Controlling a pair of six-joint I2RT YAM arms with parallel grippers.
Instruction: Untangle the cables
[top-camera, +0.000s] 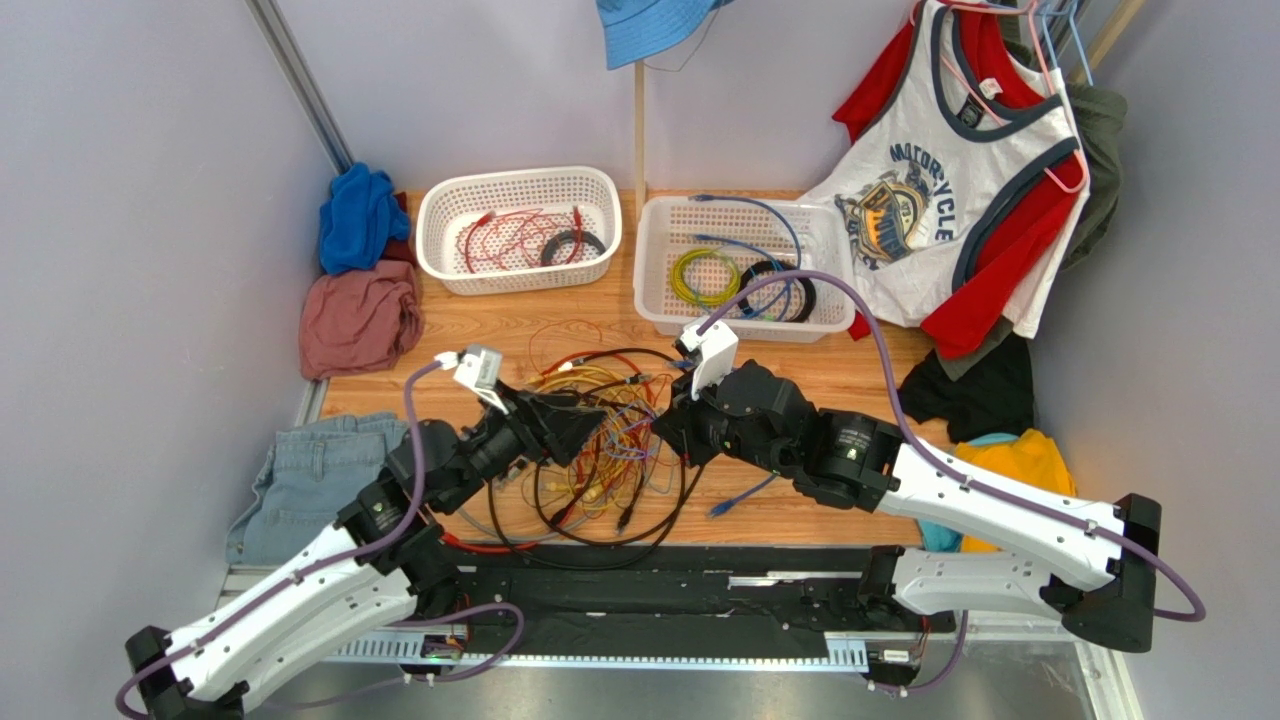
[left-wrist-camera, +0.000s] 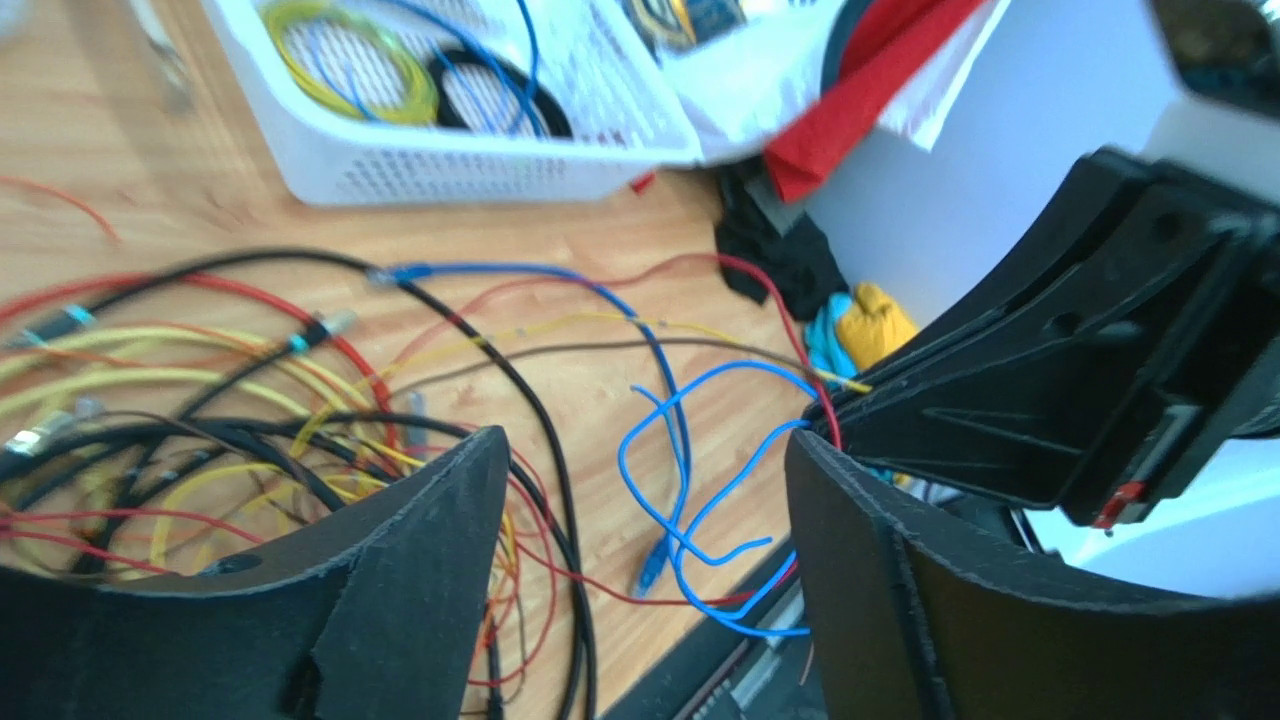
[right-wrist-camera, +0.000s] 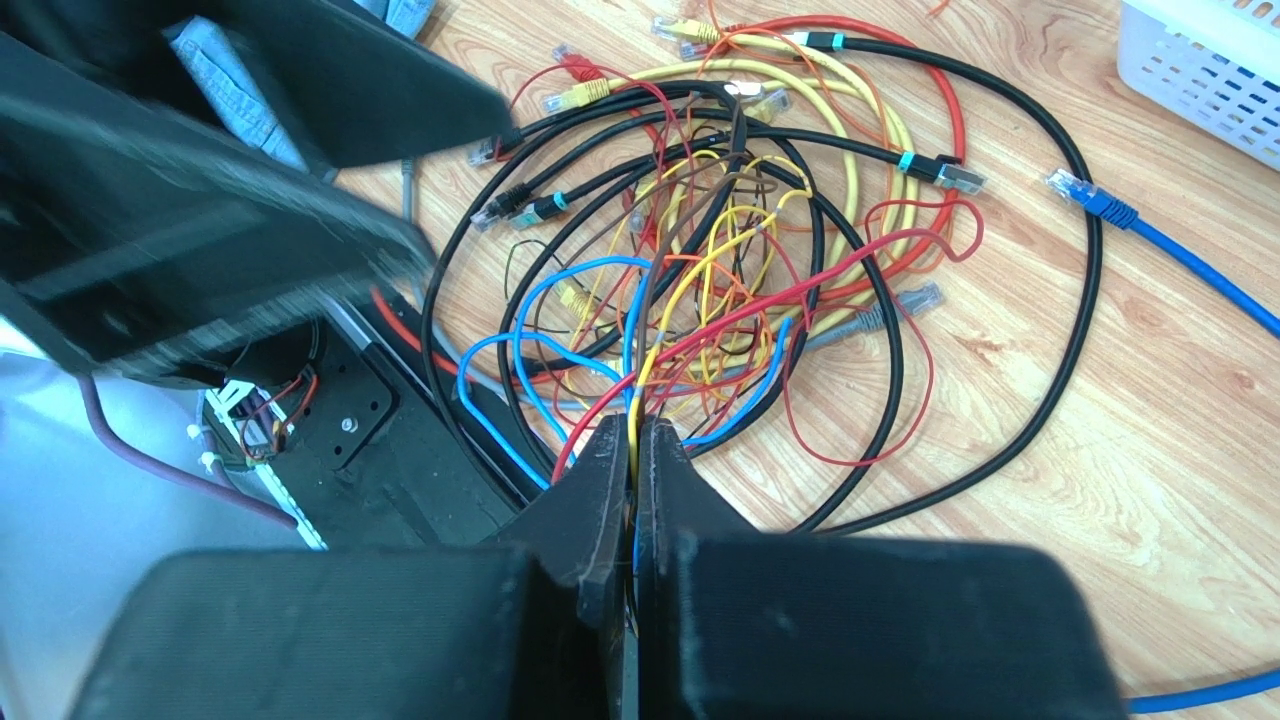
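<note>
— Where's the tangle?
— The cables (top-camera: 601, 443) are heaped on the wooden table (top-camera: 496, 323), between both grippers. The right gripper (right-wrist-camera: 633, 450) is pinched on thin strands at the heap's edge, yellow and blue among them.
— And the left?
— The left gripper (left-wrist-camera: 646, 447) gapes wide, holding nothing. A blue cable (left-wrist-camera: 672, 393) loops beneath its gap, but I'd judge the right arm the nearer.
— Its axis?
— Lengthwise away from the fingers, toward the white basket (left-wrist-camera: 451, 173).
</note>
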